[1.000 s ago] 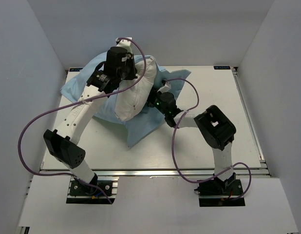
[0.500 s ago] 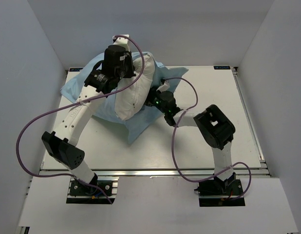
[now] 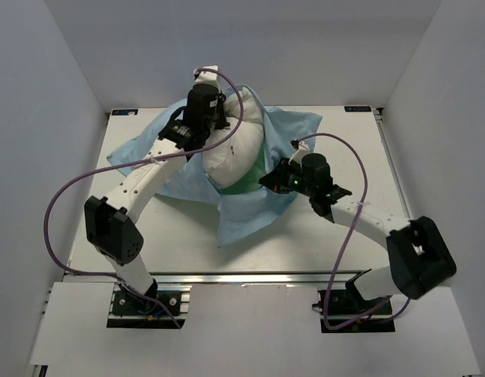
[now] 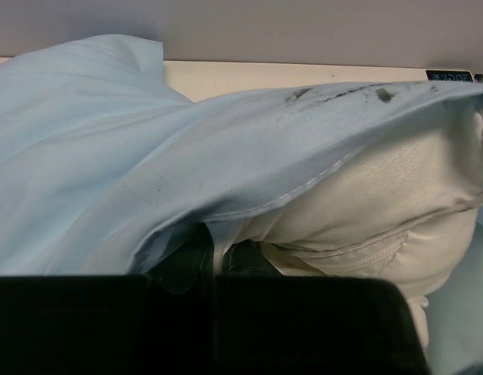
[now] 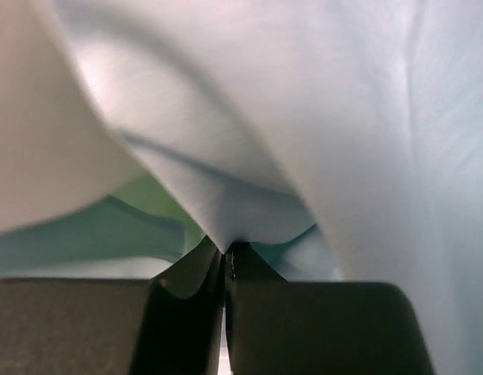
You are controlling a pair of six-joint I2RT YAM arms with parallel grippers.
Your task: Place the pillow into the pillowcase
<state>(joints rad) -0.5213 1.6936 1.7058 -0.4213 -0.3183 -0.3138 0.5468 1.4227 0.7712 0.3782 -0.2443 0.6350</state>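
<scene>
The white pillow point(image 3: 231, 149) stands humped at the table's far middle, partly wrapped by the light blue pillowcase point(image 3: 250, 216), whose sea-green face point(image 3: 254, 184) shows under the pillow. My left gripper point(image 3: 215, 122) is at the pillow's top, shut on a fold of the pillowcase point(image 4: 109, 156) that drapes over the pillow point(image 4: 382, 203); in its wrist view the left gripper point(image 4: 214, 258) pinches a thin strip of that cloth. My right gripper point(image 3: 268, 179) is at the pillow's right side. In its wrist view the right gripper point(image 5: 226, 251) is shut on the pillowcase point(image 5: 249, 203), beside the pillow point(image 5: 38, 117).
The white table point(image 3: 360, 157) is boxed in by pale walls on the left, back and right. Purple cables point(image 3: 62, 196) loop from both arms. A rail point(image 3: 399, 181) runs along the table's right edge.
My right gripper has shut on the pillowcase and its arm has swung out to the right, spreading the cloth rightward. The left arm shifted right with the pillow and cloth.
</scene>
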